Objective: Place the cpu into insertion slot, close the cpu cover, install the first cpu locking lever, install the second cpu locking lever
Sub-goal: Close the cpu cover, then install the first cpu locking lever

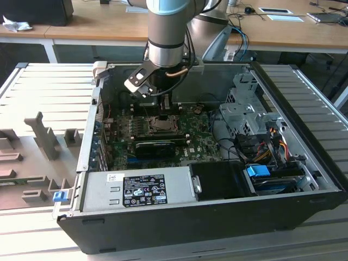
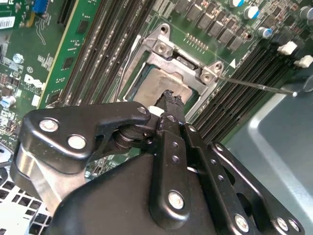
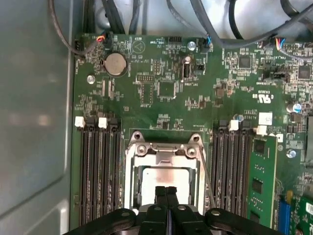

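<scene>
Fingers [image 3: 160,195] are pressed together, gripping nothing, with their tips just over the cpu [image 3: 181,178]. The cpu lies in the insertion slot [image 1: 163,122], and the cpu cover [image 3: 164,155] is flat around it. A thin locking lever [image 2: 254,83] juts free beside the socket. The green board [image 3: 161,73] sits mid-frame in the exterior view, inside an open computer case [image 1: 190,223].

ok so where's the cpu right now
In the first wrist view the cpu lies inside the cpu cover cut-out, between two banks of memory slots, close below the shut gripper.
</scene>
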`<state>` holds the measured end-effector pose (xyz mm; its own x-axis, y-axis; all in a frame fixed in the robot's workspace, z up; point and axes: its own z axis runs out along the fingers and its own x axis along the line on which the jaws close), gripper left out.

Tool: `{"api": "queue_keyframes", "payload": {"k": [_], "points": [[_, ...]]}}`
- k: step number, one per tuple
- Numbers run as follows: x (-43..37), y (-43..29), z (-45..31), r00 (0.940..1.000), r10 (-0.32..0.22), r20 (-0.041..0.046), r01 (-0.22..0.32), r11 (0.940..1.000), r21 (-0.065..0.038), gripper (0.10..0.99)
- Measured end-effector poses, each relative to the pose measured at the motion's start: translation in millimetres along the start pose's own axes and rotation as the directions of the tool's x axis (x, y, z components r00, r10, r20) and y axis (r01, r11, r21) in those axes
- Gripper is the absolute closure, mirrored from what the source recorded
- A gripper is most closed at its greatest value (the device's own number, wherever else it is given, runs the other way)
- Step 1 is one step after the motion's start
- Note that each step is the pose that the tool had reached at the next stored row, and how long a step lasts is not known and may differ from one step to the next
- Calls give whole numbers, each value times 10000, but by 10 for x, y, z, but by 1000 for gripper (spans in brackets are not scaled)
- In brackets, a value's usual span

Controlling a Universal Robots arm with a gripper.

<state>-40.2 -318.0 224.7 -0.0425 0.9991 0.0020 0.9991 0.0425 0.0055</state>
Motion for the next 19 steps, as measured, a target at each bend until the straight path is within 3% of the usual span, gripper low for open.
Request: {"api": "queue_keyframes", "payload": {"k": [10,19], "points": [[0,-15,-68,10000,1,1,-1,10000,0,980],[1,-14,-187,10000,1,1,-1,10000,0,980]]}}
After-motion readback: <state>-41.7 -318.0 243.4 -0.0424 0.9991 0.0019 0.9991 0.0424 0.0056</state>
